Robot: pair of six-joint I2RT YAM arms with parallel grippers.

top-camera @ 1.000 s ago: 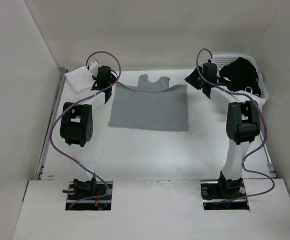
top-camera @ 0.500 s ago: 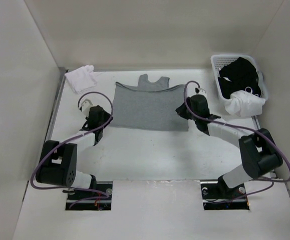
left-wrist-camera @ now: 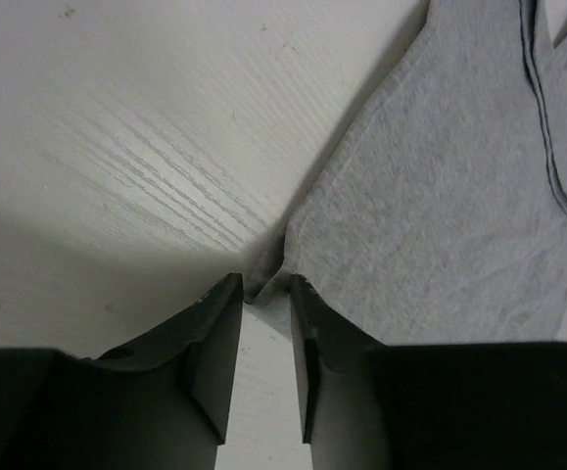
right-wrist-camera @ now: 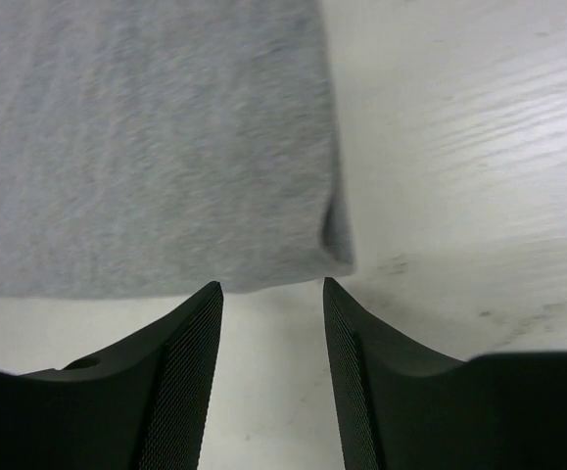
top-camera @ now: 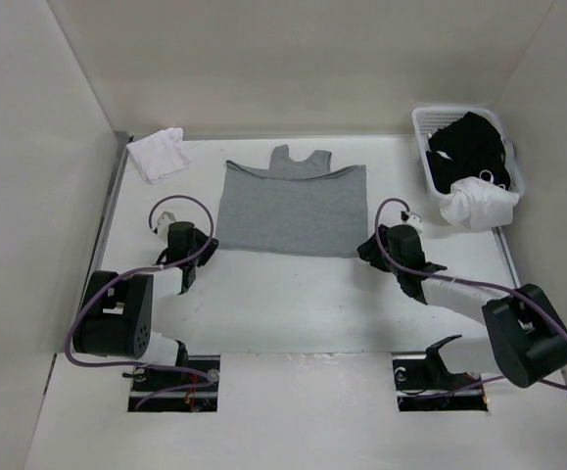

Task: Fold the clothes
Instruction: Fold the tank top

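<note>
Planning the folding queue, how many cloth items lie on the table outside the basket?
2: the grey tank top lying flat in the middle, and a white folded cloth at the far-left corner. None seem hidden.

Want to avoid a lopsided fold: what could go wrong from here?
1. The left gripper has only the very tip of the near-left corner of the tank top puckered between its fingers; that thin bite could slip on lifting.
2. The right gripper has its jaws open with the near-right corner just ahead of them, not between; closing here may miss it and skew the fold.
</note>
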